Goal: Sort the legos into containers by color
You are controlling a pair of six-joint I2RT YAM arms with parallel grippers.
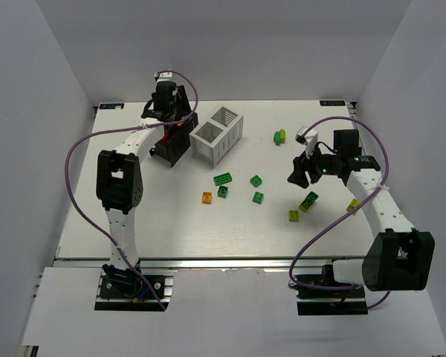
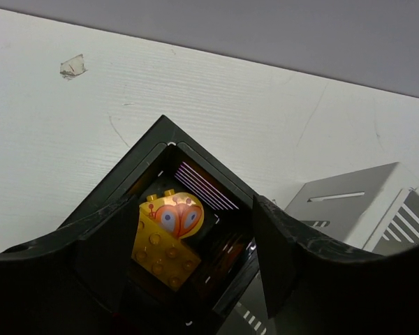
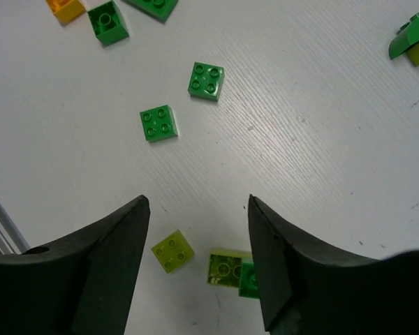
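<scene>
Black container (image 2: 134, 169) compartment holds orange-yellow lego (image 2: 166, 241); white container (image 1: 208, 146) alongside; left fingers (image 2: 279, 244), right fingers (image 3: 119, 244) released.

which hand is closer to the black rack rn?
Left. The left hand hovers directly over the black rack; the right hand is far to its right, above loose legos.

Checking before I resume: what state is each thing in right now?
Left gripper: open, over the black container.
Right gripper: open, holding nothing.
Black container: orange brick inside.
White container: no bricks visible inside.
Loose bricks: unsorted, lying outside both containers.
</scene>
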